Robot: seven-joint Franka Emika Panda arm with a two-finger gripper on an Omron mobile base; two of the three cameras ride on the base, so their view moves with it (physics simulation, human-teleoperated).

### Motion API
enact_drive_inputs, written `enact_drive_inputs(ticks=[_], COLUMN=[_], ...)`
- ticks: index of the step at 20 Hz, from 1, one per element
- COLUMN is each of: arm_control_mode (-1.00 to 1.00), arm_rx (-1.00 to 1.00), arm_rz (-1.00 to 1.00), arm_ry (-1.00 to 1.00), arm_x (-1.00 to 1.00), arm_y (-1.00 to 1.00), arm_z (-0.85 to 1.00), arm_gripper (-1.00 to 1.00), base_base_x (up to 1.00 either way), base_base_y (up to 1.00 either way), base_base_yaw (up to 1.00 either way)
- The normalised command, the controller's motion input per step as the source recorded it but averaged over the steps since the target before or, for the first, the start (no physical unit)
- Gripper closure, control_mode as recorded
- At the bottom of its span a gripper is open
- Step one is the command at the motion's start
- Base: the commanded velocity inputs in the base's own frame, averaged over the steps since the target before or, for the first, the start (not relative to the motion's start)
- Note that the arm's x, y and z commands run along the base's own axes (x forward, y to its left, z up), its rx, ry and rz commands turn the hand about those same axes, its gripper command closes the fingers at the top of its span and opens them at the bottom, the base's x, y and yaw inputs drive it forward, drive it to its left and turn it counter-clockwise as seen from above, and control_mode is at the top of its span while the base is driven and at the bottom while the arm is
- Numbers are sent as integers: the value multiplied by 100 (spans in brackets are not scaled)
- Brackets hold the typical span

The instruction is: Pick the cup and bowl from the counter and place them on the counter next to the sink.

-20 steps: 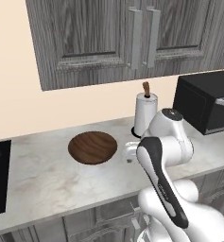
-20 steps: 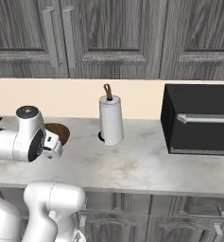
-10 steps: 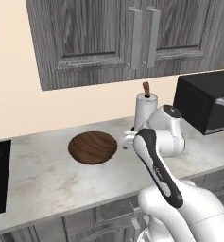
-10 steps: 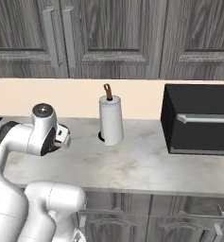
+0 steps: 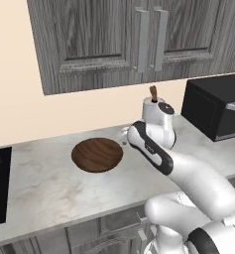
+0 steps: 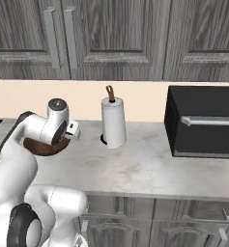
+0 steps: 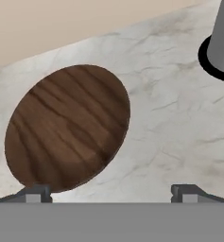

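Neither object looks moved yet: the wooden bowl (image 5: 97, 155) rests on the table (image 5: 49, 188), left of the paper-towel holder (image 6: 113, 122) and of the open, empty end effector (image 7: 111, 193).

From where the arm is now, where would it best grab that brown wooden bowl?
Probably by the rim. The bowl lies flat, wide and shallow on the counter, too broad to span. So the hand, open, could come down from above and pinch the edge nearest it, one finger inside, one outside.
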Motion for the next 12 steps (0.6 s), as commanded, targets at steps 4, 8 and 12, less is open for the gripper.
enact_drive_inputs(ticks=[4,8,12], arm_control_mode=[-100,-100,-100], arm_rx=[0,0,0], arm_rz=[-4,-4,-1], arm_ry=[1,3,1], arm_x=[71,40,2], arm_y=[13,11,0], arm_z=[-21,-35,-38], arm_gripper=[-100,-100,-100], base_base_x=[0,0,0], base_base_y=[0,0,0], base_base_yaw=[0,0,0])
